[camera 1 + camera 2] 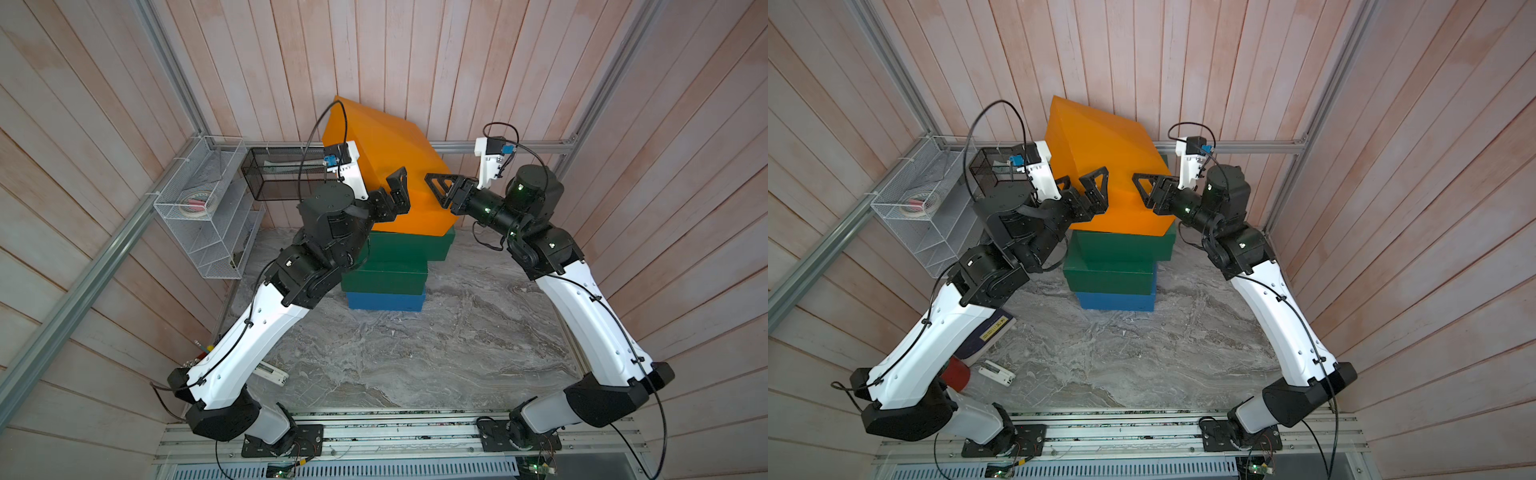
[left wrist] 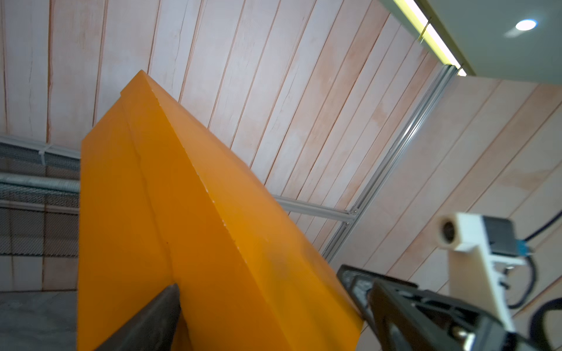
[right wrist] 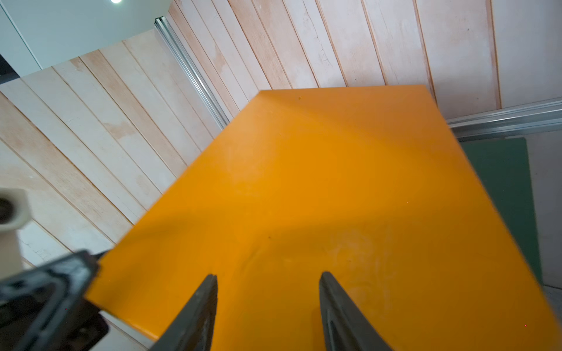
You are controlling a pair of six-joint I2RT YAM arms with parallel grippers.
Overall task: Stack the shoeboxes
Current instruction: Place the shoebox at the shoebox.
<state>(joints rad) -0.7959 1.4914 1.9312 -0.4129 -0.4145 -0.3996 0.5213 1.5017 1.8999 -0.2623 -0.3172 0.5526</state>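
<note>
Top views: last placement, orange box (image 1: 374, 137) tilted atop stack (image 1: 386, 274). Wide-open left gripper (image 1: 1084, 174) straddles its edge; right gripper (image 1: 1138, 190) half-open, empty. I'd level it next.

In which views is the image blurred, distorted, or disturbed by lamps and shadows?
Both top views are sharp, but the wide lens makes the wall planks fan outward. In the left wrist view a ceiling lamp and a light strip glare. In the right wrist view shadow bands cross the orange shoebox, and its edge beside the green shoebox is smeared.
</note>
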